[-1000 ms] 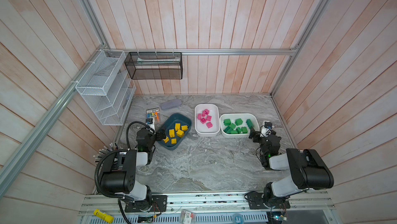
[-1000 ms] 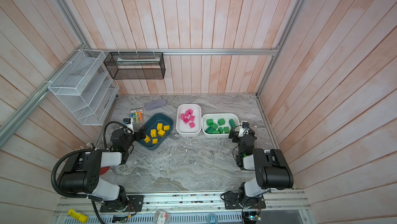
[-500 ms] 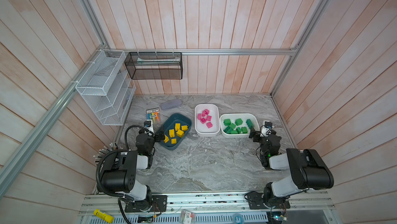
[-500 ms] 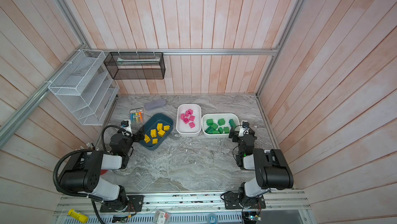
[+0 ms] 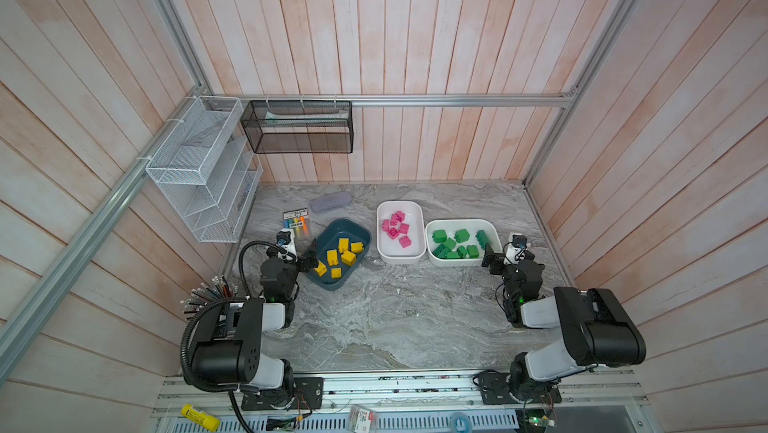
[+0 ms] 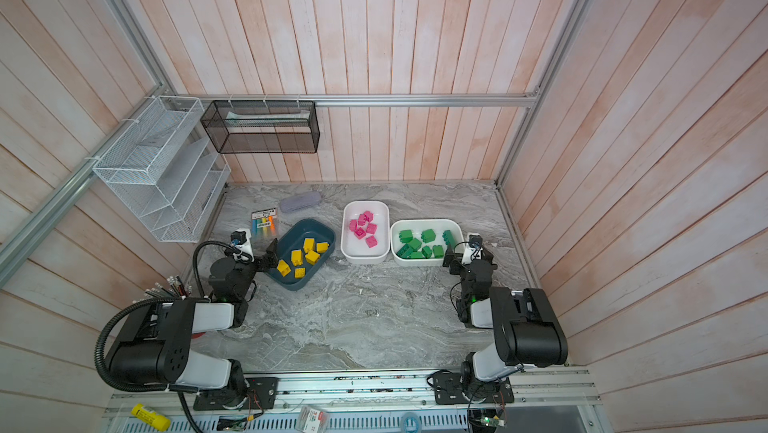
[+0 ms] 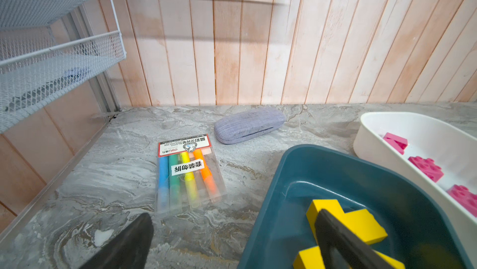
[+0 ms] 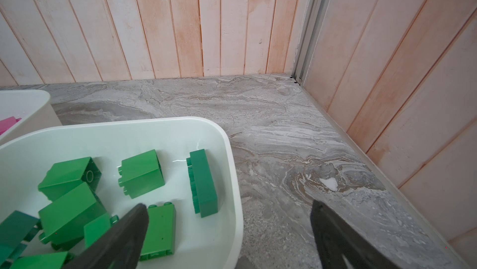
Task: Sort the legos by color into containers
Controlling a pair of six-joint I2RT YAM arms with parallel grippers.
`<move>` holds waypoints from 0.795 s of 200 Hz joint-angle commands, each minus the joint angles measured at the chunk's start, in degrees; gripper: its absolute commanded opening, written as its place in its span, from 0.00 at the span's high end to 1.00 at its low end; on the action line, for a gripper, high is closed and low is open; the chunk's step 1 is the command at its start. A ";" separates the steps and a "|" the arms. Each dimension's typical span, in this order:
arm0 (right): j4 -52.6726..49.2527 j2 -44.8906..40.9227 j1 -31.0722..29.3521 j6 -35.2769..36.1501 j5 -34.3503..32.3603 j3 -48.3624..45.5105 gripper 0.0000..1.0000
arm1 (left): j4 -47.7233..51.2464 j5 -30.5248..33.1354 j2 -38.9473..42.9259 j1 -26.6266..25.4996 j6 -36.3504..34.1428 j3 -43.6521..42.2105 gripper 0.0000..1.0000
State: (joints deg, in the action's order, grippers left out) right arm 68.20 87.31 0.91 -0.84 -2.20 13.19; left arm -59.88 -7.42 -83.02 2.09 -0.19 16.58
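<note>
The left gripper (image 5: pixel 314 255) (image 7: pixel 232 229) is spread wide and holds nothing. It straddles the rim of the teal tub (image 5: pixel 332 285): in the left wrist view one finger hangs over the marble table (image 5: pixel 395 314), the other just above the yellow bricks (image 5: pixel 344 252) inside. A second ago the left arm sat a little differently; its elbow has since shifted slightly, while the gripper stays at the same rim.

The right gripper (image 5: pixel 492 256) (image 8: pixel 227 204) is also spread wide and empty, and has not moved. It straddles the near right corner of the right white tub (image 5: pixel 494 235), which holds the green bricks (image 5: pixel 455 244). The middle white tub (image 5: pixel 399 260) holds the pink bricks (image 5: pixel 397 229).

Every brick in view lies in a tub, placed as before. The marker pack (image 5: pixel 296 221) and grey case (image 5: pixel 331 201) lie behind the teal tub, unchanged.
</note>
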 commanded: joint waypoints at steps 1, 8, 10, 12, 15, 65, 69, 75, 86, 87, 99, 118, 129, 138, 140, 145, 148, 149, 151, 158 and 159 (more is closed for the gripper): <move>2.15 -1.09 0.22 0.52 1.24 -0.44 0.02 | 1.47 -1.73 1.74 -0.09 -1.08 -0.84 0.00; 2.03 -1.03 0.30 0.52 1.13 -0.38 0.02 | 0.95 -2.08 1.57 -0.06 -1.13 -1.07 0.00; 2.11 -0.90 0.25 0.56 1.03 -0.32 0.02 | 0.87 -2.14 1.49 -0.07 -1.13 -1.06 0.00; 2.17 -0.78 0.24 0.51 0.85 -0.28 0.02 | 0.83 -2.09 1.38 -0.07 -1.20 -1.10 0.00; 2.22 -0.60 0.25 0.25 0.47 -0.14 0.02 | 0.61 -2.15 1.17 -0.07 -1.17 -0.93 0.00; 0.65 -0.30 0.50 -0.79 -1.38 0.87 0.02 | -4.66 -0.21 -4.97 -0.07 -0.76 -0.80 0.00; 0.63 -0.30 0.50 -0.74 -1.41 0.95 0.02 | -4.25 -0.36 -4.81 -0.07 -0.86 -0.82 0.00; 0.64 -0.30 0.52 -0.80 -1.39 0.93 0.02 | -4.34 -0.40 -4.78 -0.07 -0.77 -0.81 0.00; 0.66 -0.30 0.53 -0.71 -1.39 0.94 0.02 | -4.07 0.07 -5.11 -0.07 -0.63 -0.52 0.00; 0.68 -0.30 0.52 -0.72 -1.40 0.95 0.02 | -3.96 0.10 -5.12 -0.07 -0.62 -0.46 0.00; 0.67 -0.30 0.49 -0.74 -1.41 0.94 0.02 | -3.71 0.35 -5.19 -0.07 -0.52 -0.24 0.00; 0.53 -0.17 0.48 -0.77 -1.36 1.05 0.02 | -3.77 0.33 -5.06 -0.07 -0.52 -0.31 0.00; 0.56 -0.11 0.51 -0.81 -1.29 1.13 0.02 | -3.67 0.31 -5.11 -0.07 -0.52 -0.32 0.00; 0.62 -0.03 0.49 -0.75 -1.32 1.14 0.02 | -3.67 0.32 -5.06 -0.07 -0.56 -0.32 0.00; 0.62 -0.03 0.50 -0.74 -1.32 1.14 0.02 | -3.67 0.31 -5.11 -0.07 -0.53 -0.32 0.00; 0.67 -0.03 0.50 -0.74 -1.30 1.14 0.02 | -3.73 0.36 -5.10 -0.07 -0.52 -0.32 0.00; 0.54 -0.03 0.50 -0.76 -1.33 1.14 0.02 | -3.75 0.37 -5.13 -0.07 -0.52 -0.32 0.00; 0.53 -0.03 0.50 -0.80 -1.32 1.14 0.02 | -3.75 0.34 -5.08 -0.07 -0.52 -0.32 0.00; 0.57 -0.05 0.50 -0.75 -1.32 1.14 0.02 | -3.87 0.42 -5.12 -0.07 -0.58 -0.38 0.00; 0.40 -0.12 0.50 -0.75 -1.30 1.14 0.02 | -4.01 0.47 -5.05 -0.07 -0.52 -0.48 0.00; 0.42 -0.12 0.50 -0.79 -1.26 1.14 0.02 | -4.02 0.47 -5.00 -0.07 -0.52 -0.49 0.00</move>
State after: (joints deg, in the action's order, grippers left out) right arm 68.79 87.09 1.17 -1.30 -2.76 13.17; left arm -61.56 -7.55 -87.92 2.09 -0.47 16.10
